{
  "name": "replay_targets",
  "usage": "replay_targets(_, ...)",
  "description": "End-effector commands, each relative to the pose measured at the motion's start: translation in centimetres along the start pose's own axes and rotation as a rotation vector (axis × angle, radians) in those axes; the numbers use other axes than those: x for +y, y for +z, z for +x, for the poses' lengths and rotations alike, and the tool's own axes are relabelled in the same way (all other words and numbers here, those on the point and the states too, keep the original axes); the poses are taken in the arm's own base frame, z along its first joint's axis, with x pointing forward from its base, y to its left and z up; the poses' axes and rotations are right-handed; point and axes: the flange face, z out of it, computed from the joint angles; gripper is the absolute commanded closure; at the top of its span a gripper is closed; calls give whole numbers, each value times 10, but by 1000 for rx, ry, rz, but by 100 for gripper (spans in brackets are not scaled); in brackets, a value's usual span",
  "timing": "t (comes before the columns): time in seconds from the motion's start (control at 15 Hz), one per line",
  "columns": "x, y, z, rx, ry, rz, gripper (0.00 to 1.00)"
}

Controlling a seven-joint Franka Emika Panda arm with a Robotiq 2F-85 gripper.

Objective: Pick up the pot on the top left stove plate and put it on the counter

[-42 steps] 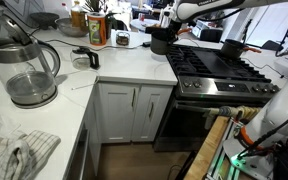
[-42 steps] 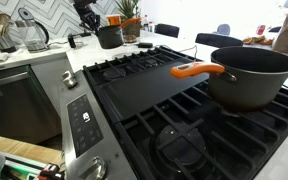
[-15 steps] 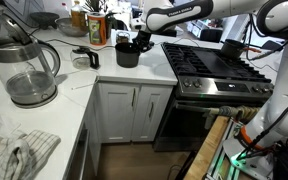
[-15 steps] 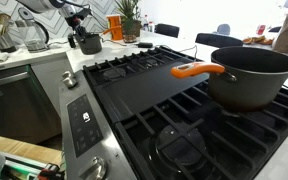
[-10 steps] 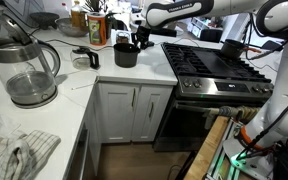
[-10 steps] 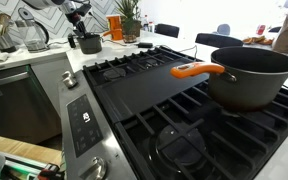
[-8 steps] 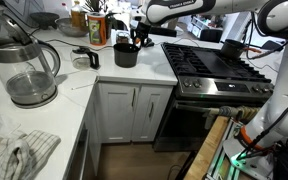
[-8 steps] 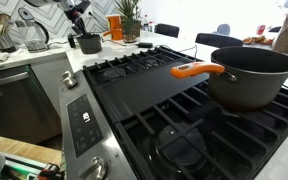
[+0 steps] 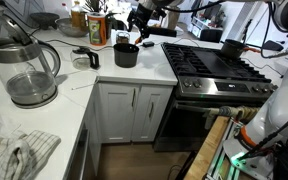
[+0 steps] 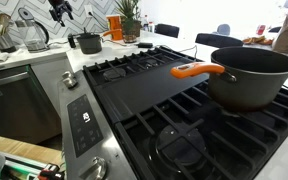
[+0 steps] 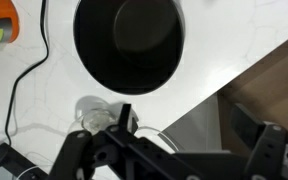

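Note:
The small black pot [image 9: 126,55] stands upright on the white counter [image 9: 104,72], just beside the stove's edge; in an exterior view the pot [image 10: 87,42] has its handle pointing toward the stove. From above, the wrist view looks into the empty pot [image 11: 129,45]. My gripper [image 9: 142,22] hangs open well above the pot and holds nothing. It shows high over the counter in an exterior view as my gripper [image 10: 61,10]. In the wrist view my gripper [image 11: 174,155] has its dark fingers [image 11: 84,155] spread wide, clear of the pot.
The black gas stove [image 9: 219,68] carries a large grey pot with an orange handle [image 10: 252,72]. A glass kettle [image 9: 24,70] and a cloth [image 9: 14,150] lie on the near counter. Bottles and a plant [image 10: 129,15] stand behind the small pot. A cable [image 11: 24,75] crosses the counter.
My gripper has opened, let go of the small pot on the counter and risen clear above it. The pot stays where it was set.

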Motion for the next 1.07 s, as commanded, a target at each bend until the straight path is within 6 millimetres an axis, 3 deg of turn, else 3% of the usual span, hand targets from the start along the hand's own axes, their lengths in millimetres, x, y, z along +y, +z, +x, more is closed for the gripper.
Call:
replay_targets(0.0,-25,-31,3,-42,195,-23,0)
replay_targets(0.53,-77,-112,-50,-81,622,-136,0)
replay_targets(0.73,-98,-130,-67,-113,779,-169,0)
replay_targets(1.0,-120,-134,-78,-185,981,-190,0)
